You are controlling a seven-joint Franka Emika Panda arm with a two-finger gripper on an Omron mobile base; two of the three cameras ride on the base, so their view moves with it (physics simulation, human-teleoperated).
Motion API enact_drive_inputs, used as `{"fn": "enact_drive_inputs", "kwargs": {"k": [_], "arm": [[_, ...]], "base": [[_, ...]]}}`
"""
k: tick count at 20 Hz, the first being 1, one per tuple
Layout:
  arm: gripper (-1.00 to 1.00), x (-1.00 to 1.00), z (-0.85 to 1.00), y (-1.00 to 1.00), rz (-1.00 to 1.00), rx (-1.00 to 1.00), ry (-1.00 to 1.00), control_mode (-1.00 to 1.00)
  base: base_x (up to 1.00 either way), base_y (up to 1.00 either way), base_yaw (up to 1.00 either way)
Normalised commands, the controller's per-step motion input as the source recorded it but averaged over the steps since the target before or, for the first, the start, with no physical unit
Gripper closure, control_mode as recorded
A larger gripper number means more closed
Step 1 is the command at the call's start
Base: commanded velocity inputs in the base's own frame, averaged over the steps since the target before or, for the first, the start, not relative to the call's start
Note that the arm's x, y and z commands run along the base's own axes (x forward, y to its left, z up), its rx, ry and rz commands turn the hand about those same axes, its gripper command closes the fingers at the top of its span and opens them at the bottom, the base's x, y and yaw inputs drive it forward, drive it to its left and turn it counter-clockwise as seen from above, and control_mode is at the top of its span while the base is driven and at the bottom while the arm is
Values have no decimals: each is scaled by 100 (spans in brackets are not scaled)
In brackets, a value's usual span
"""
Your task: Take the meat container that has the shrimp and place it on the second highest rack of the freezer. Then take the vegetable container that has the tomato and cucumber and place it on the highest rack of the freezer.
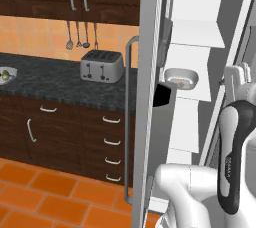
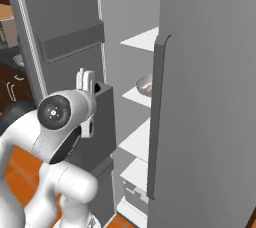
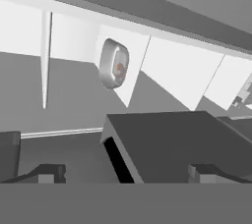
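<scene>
Tool (image 3: pixel 126 174) wide, empty, outside freezer (image 2: pixel 200 97); meat container (image 1: pixel 181 77) apparently on second highest rack (image 1: pixel 192 59). Risk: clipping door bin (image 3: pixel 172 144) while swinging away.

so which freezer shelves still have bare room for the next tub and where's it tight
The highest rack is bare across its width. The second highest rack already carries the shrimp container, with bare shelf behind and beside it. The shelf below looks bare too. It is tight at the opening, where a dark door bin juts in front of the shelves.
</scene>
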Motion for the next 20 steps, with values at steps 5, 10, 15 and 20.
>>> {"fn": "enact_drive_inputs", "kwargs": {"k": [5, 10, 15, 20], "arm": [[-100, -100, -25, 1, 10, -2, 0, -100], [-100, 0, 0, 0, 0, 0, 0, 100], [-100, 0, 0, 0, 0, 0, 0, 100], [-100, 0, 0, 0, 0, 0, 0, 100]], "base": [[0, 0, 0], [-26, -58, 17], [-50, -14, 45], [-2, 5, 87]]}}
